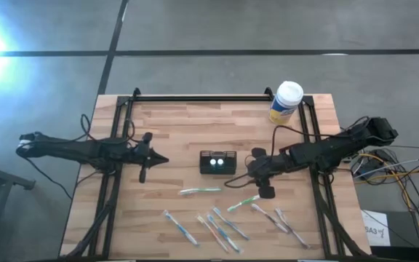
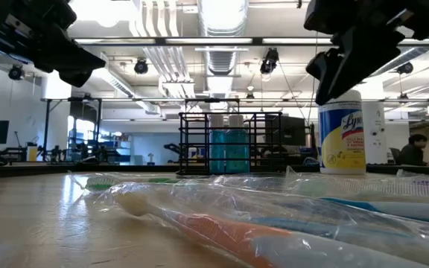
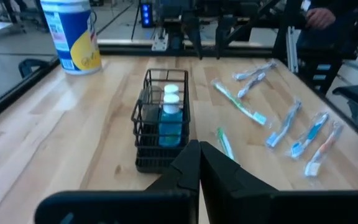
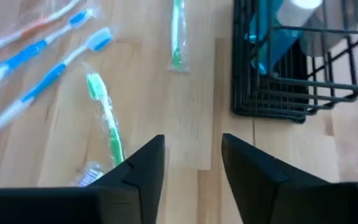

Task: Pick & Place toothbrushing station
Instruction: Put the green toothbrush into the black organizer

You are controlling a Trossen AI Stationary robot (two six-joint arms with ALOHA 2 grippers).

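Wooden bench carrying caddy and wrapped toothbrushes; right claw hovering released, left claw clenched; workshop behind.

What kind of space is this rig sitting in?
Probably a robotics lab or open workshop. The low view shows exposed ceiling ducts, strip lights and a person at a desk behind the table. The wood table stands on a bare concrete floor, with loose cables beside it.
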